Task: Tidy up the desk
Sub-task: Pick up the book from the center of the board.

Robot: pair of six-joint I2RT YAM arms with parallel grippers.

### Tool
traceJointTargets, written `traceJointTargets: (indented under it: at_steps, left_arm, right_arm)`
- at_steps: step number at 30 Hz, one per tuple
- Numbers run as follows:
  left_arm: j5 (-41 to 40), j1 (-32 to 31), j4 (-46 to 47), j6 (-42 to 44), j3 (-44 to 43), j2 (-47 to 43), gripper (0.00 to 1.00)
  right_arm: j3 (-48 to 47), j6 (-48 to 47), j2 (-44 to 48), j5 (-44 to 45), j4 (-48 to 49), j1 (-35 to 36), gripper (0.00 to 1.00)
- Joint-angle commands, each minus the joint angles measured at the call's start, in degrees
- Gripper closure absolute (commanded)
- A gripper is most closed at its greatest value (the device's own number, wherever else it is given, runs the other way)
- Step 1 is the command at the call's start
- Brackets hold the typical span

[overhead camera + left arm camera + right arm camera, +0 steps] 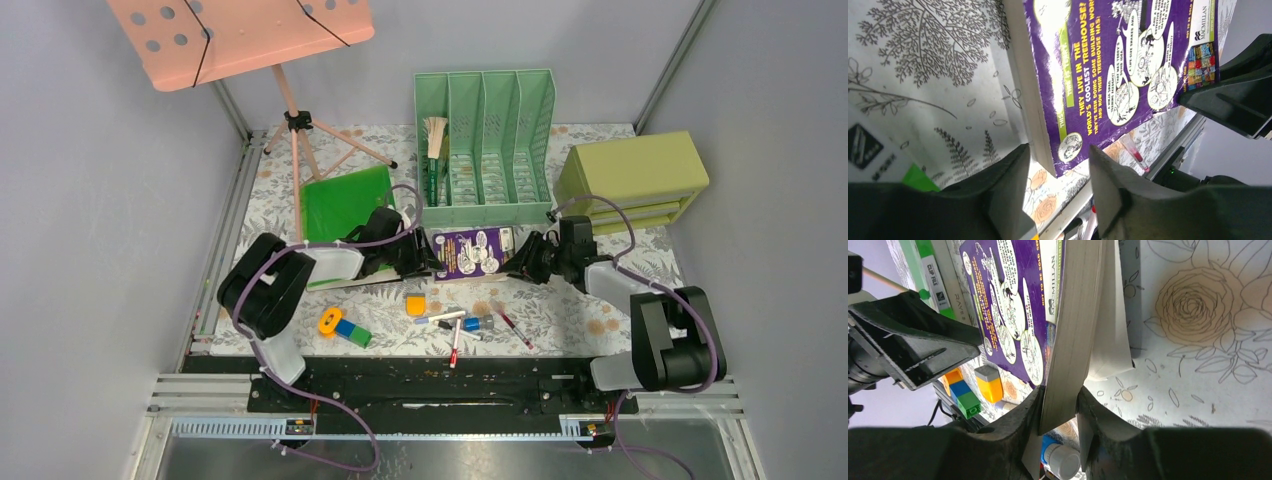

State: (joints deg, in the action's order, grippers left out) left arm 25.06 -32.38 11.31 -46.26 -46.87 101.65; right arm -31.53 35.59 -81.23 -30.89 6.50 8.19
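Purple book [470,252], near edge hidden within right pincer [1060,392]; left pincer [1058,150] agape.

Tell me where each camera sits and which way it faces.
Top external: above, behind the arm bases, looking down on the desk; both arms show.
Left wrist: on the left arm, looking past the left pincer at the purple book.
Right wrist: on the right arm, facing the book's page edge, clamped in the right pincer.
Shared: all three show the book.
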Motion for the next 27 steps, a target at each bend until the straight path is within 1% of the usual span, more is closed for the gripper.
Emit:
traceJointTargets:
  at_steps: [1, 4, 6, 11, 15, 16, 17, 20, 21, 27]
  left_arm:
    - [-2.7, -0.3, -3.4, 2.5, 0.1, -7.0, 0.48]
    - [-6.9, -0.3, -7.6, 3.0, -0.4, -11.5, 0.34]
    - [-9.6, -0.3, -10.6, 4.3, -1.2, -14.8, 0.23]
    - [-17.2, -0.2, -18.0, 7.6, -3.2, -24.0, 0.1]
    - [-22.6, -0.3, -23.1, 8.9, -4.6, -32.0, 0.06]
    - [-23.8, -0.3, -24.7, 9.5, -5.1, -33.7, 0.03]
    - [-24.7, -0.3, -25.7, 9.8, -5.3, -35.6, 0.01]
    - [-28.6, -0.2, -27.5, 11.4, -5.9, -41.3, 0.01]
    - [-29.5, -0.2, -27.7, 12.1, -5.9, -43.3, 0.01]
    - [-36.9, -0.2, -27.2, 14.6, -4.4, -54.0, 0.01]
  right_arm:
    - [-1.6, -4.6, 5.4, -1.3, -5.8, 0.3, 0.87]
    - [-3.3, -8.4, 9.5, 1.1, -12.9, 0.3, 0.89]
    - [-4.7, -10.9, 12.9, 3.1, -17.0, 0.3, 0.91]
    - [-8.7, -14.8, 19.5, 5.9, -25.3, 0.3, 0.92]
    - [-10.9, -15.3, 24.3, 6.5, -28.2, 0.3, 0.93]
    - [-11.7, -15.3, 25.2, 6.7, -29.2, 0.3, 0.93]
    - [-12.5, -15.3, 25.9, 6.7, -30.1, 0.3, 0.93]
    - [-15.4, -15.9, 27.3, 6.5, -32.5, 0.2, 0.94]
    - [-16.4, -16.2, 27.6, 6.3, -33.3, 0.3, 0.96]
    - [-22.0, -17.9, 29.3, 5.8, -38.0, 0.2, 0.99]
